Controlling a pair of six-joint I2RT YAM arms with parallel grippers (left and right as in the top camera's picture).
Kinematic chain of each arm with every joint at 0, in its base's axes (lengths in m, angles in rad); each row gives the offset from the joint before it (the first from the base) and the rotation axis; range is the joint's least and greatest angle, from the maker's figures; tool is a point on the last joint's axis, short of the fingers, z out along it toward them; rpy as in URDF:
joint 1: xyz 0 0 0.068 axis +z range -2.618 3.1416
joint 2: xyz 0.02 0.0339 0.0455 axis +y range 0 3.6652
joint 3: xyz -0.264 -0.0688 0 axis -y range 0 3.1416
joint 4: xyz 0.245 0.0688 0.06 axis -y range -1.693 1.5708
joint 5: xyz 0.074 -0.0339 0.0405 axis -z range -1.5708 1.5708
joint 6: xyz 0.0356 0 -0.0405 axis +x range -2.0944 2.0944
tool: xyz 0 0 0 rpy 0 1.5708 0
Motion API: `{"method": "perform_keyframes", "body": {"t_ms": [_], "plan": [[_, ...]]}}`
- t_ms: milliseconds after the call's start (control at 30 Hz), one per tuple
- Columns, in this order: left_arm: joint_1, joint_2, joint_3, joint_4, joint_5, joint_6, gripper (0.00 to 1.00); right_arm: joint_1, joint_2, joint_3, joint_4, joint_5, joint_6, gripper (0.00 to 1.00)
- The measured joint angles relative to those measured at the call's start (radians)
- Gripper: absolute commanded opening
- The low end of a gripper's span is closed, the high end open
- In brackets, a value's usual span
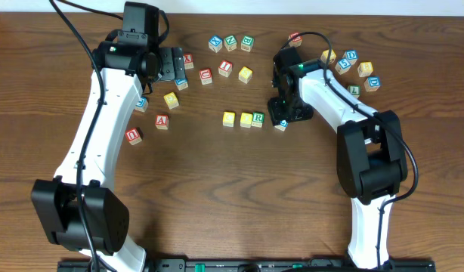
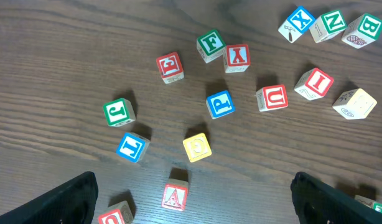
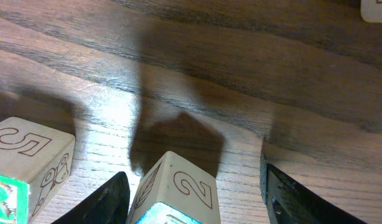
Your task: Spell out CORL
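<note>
In the overhead view two yellow-topped cubes (image 1: 229, 119) (image 1: 245, 119) and a white cube with a green R (image 1: 258, 119) stand in a row at mid-table. A blue-topped cube (image 1: 281, 125) sits just right of the R, a little lower and askew. My right gripper (image 1: 282, 117) is open, its fingers on either side of this cube. In the right wrist view the cube (image 3: 178, 186) sits between the fingers (image 3: 194, 202), nearer the left one. Its side shows a 2; its letter is not readable. The R cube (image 3: 4, 199) is at the left edge. My left gripper (image 1: 174, 66) hovers open and empty.
Loose cubes lie under the left gripper (image 2: 192, 183): blue L (image 2: 130, 147), green J (image 2: 119, 112), red A (image 2: 175, 196), yellow (image 2: 196, 147), red E (image 2: 170, 66), blue P (image 2: 220, 103). More cubes cluster at the back middle (image 1: 230, 41) and back right (image 1: 351, 64).
</note>
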Motion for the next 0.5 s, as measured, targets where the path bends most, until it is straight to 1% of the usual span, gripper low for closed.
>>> {"method": "perform_keyframes", "body": {"t_ms": [67,167,200,367,500], "plan": [[0.0,0.0,0.0,0.0,0.0,0.0,0.98,0.0,0.0,0.0,-0.002,0.0,-0.003,0.59],[0.0,0.0,0.0,0.0,0.0,0.0,0.98,0.0,0.0,0.0,-0.014,-0.006,0.017,0.41],[0.0,0.0,0.0,0.0,0.0,0.0,0.98,0.0,-0.001,0.0,-0.021,-0.011,0.036,0.4],[0.0,0.0,0.0,0.0,0.0,0.0,0.98,0.003,-0.004,0.0,-0.039,-0.049,0.165,0.4],[0.0,0.0,0.0,0.0,0.0,0.0,0.98,0.014,-0.004,-0.001,-0.02,-0.043,0.219,0.4]]}}
